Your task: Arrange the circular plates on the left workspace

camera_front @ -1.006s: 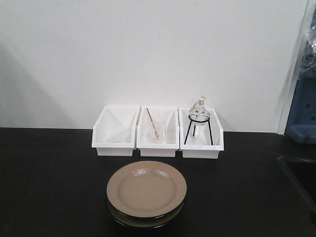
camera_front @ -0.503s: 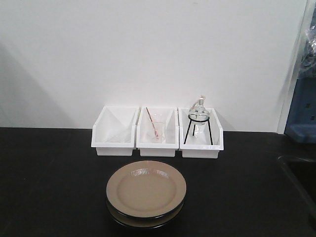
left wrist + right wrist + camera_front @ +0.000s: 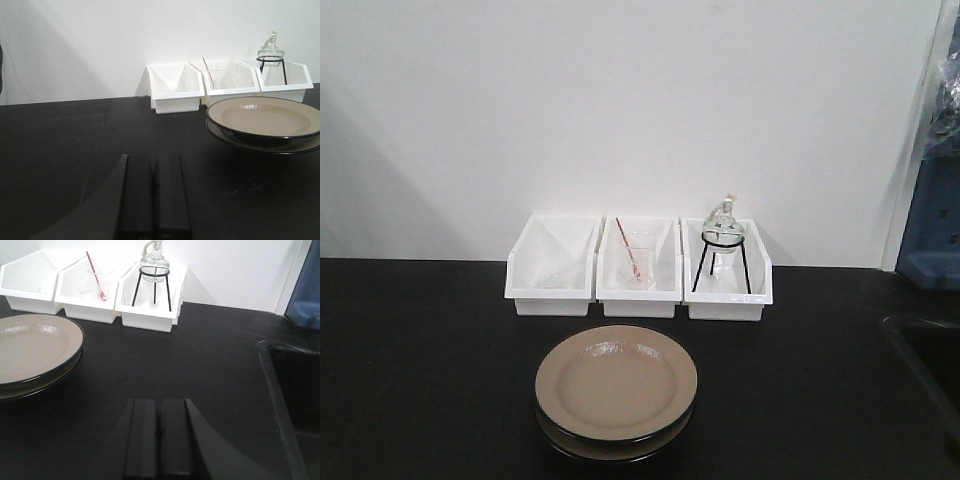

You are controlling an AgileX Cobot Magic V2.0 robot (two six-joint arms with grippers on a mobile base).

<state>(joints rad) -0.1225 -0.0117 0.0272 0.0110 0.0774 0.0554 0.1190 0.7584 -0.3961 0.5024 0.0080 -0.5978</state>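
Note:
Two round tan plates with dark rims lie stacked, the top plate [image 3: 616, 381] on the lower plate [image 3: 610, 447], on the black countertop [image 3: 420, 370] in front of the white bins. The stack shows at the right of the left wrist view [image 3: 265, 118] and at the left of the right wrist view [image 3: 30, 347]. My left gripper [image 3: 154, 162] is shut and empty, low over the counter, left of and nearer than the plates. My right gripper [image 3: 159, 405] is shut and empty, right of the plates. Neither gripper shows in the front view.
Three white bins stand against the wall: the left bin [image 3: 552, 266], the middle bin [image 3: 639, 268] holding a glass beaker and a red rod, the right bin [image 3: 726, 270] holding a glass flask on a black tripod. A recessed sink [image 3: 295, 390] lies at the right.

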